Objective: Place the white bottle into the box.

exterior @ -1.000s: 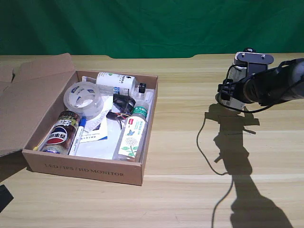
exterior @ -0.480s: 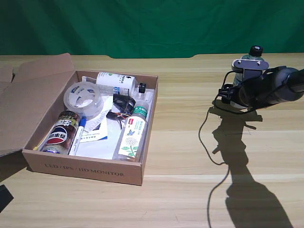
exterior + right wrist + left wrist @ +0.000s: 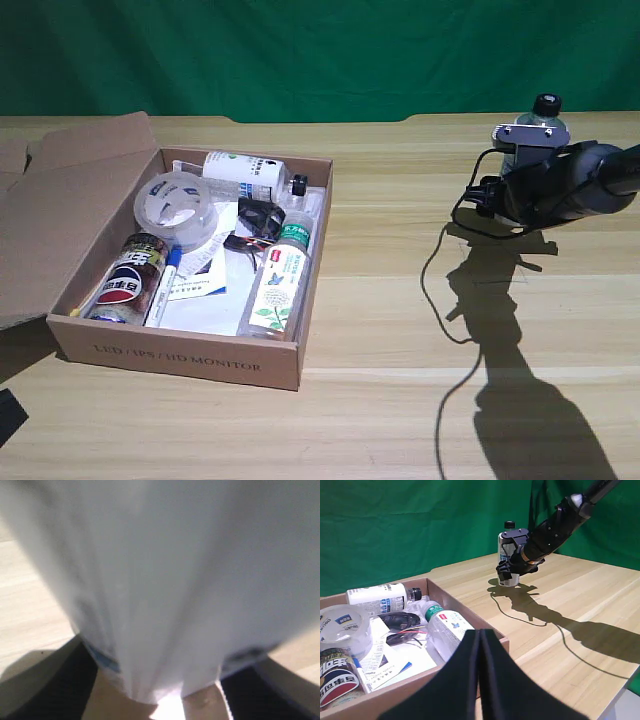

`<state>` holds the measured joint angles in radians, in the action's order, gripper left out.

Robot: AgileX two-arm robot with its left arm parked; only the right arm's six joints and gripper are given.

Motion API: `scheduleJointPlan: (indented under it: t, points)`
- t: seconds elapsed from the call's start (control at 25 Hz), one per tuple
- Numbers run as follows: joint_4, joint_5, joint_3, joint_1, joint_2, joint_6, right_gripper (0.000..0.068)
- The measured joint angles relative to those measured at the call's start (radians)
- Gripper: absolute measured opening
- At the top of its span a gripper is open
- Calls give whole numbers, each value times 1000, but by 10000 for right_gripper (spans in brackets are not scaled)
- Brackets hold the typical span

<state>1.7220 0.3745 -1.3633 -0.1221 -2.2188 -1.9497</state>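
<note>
The hand [image 3: 511,570] is wrapped around the white bottle [image 3: 506,550], holding it upright on the tabletop [image 3: 400,330]. The bottle's black cap [image 3: 546,103] sticks up over the hand. The box [image 3: 180,355] sits well apart from the hand, open and full of other things.

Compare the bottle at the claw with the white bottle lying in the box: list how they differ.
Pose: the white bottle at the right claw stands upright, while the shorter white bottle lies on its side.
Place: the white bottle is out on the table, well clear of the box; the shorter white bottle rests against the box's far wall.
Shared: both are pale with black caps.
</note>
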Motion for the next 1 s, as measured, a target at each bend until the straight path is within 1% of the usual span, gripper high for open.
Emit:
scheduleJointPlan:
  t: [0.08, 0.32, 0.48, 0.64, 0.76, 0.92, 1.0]
  points:
    - [-4, 0, 1, -2, 9, 9, 534]
    - [-6, 5, 19, -82, 103, 131, 534]
    - [-7, 5, 62, -174, 184, 144, 534]
    - [-8, 4, 123, -324, 293, 146, 534]
    - [-8, -26, 138, -453, 359, 149, 534]
    - [-3, -121, 116, -616, 385, 152, 534]
    - [-2, -188, 87, -662, 375, 152, 534]
